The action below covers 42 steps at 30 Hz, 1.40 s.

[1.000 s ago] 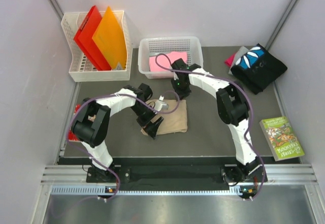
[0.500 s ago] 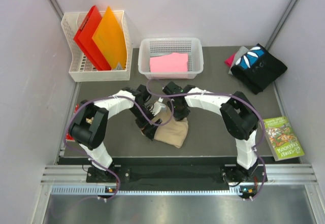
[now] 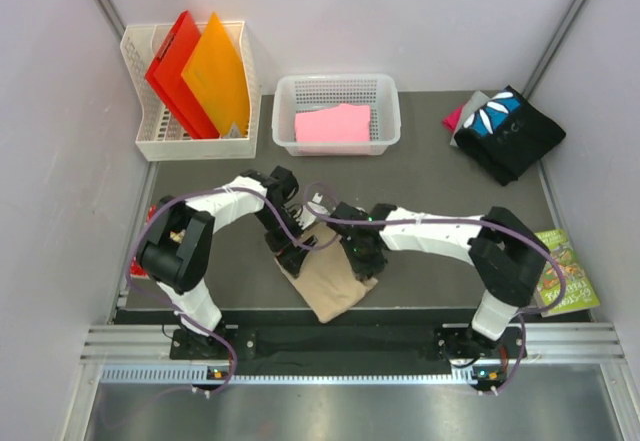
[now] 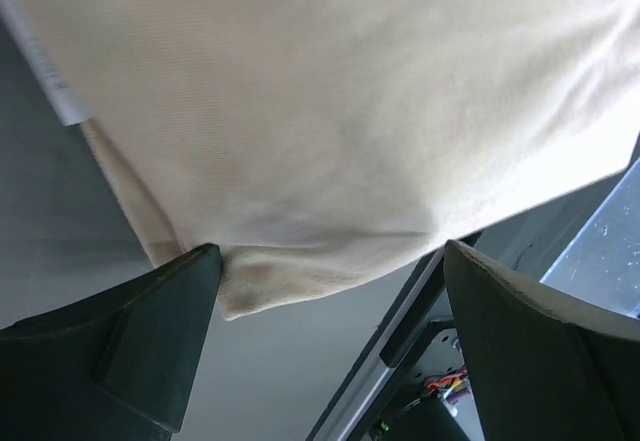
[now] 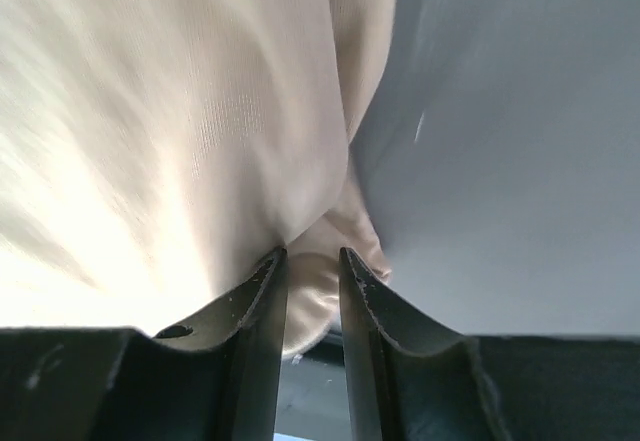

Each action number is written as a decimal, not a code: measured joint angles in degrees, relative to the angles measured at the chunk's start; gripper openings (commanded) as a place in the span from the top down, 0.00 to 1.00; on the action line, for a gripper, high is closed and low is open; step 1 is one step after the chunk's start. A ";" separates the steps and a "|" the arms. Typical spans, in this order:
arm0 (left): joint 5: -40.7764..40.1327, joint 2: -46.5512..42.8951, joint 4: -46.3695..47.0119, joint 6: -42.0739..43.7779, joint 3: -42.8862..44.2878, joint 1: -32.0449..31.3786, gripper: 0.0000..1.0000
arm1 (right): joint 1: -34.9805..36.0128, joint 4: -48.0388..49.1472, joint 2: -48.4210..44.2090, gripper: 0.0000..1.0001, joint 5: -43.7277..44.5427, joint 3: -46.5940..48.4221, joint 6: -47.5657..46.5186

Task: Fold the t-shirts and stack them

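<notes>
The tan t-shirt (image 3: 328, 286) lies folded on the dark mat near the front edge, one corner reaching the mat's lip. My right gripper (image 3: 363, 257) is shut on a bunched fold of the tan t-shirt (image 5: 200, 131); its jaws pinch the cloth at the right gripper's tips (image 5: 311, 279). My left gripper (image 3: 291, 253) sits at the shirt's left edge and is open. In the left wrist view the tan t-shirt (image 4: 330, 111) lies beneath the open left gripper (image 4: 330, 306), a corner brushing the left finger (image 4: 150, 336). A pink t-shirt (image 3: 333, 123) lies in the white basket (image 3: 386, 111). A black printed t-shirt (image 3: 508, 133) tops a pile at the back right.
A white rack (image 3: 140, 141) with red and orange folders (image 3: 196, 73) stands at the back left. A book (image 3: 556, 272) lies at the right edge. Grey and magenta cloth (image 3: 460, 116) peeks from under the black shirt. The metal rail (image 3: 330, 346) runs along the front.
My right gripper has swept from the basket side toward the front, turning the tan shirt on the mat and dragging the shirt nearer. The left gripper has barely moved.
</notes>
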 measured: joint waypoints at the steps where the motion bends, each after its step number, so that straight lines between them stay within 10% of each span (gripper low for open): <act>1: -0.35 0.59 -0.55 0.22 0.68 0.02 0.01 | 0.98 0.31 -1.66 0.72 -0.74 -2.27 2.05; 8: -4.28 9.11 -2.43 0.07 11.74 1.25 0.01 | 8.22 -0.39 -7.85 0.69 -4.52 -9.92 10.71; 15: -6.64 17.31 -1.95 -1.11 30.73 1.90 0.01 | 0.96 -7.58 -10.05 0.65 -2.86 -2.67 6.21; 24: -6.29 -0.46 -8.92 -1.20 31.15 2.45 0.01 | -13.33 -3.26 -16.68 0.65 -11.34 1.31 1.38; 30: -6.25 -17.70 -11.87 -1.97 22.69 6.29 0.01 | -10.91 -0.85 -2.69 0.65 -20.90 10.38 -2.27; 42: -5.51 -17.35 -18.05 -5.01 21.05 9.99 0.01 | -8.11 1.92 20.94 0.66 -38.05 28.48 -8.70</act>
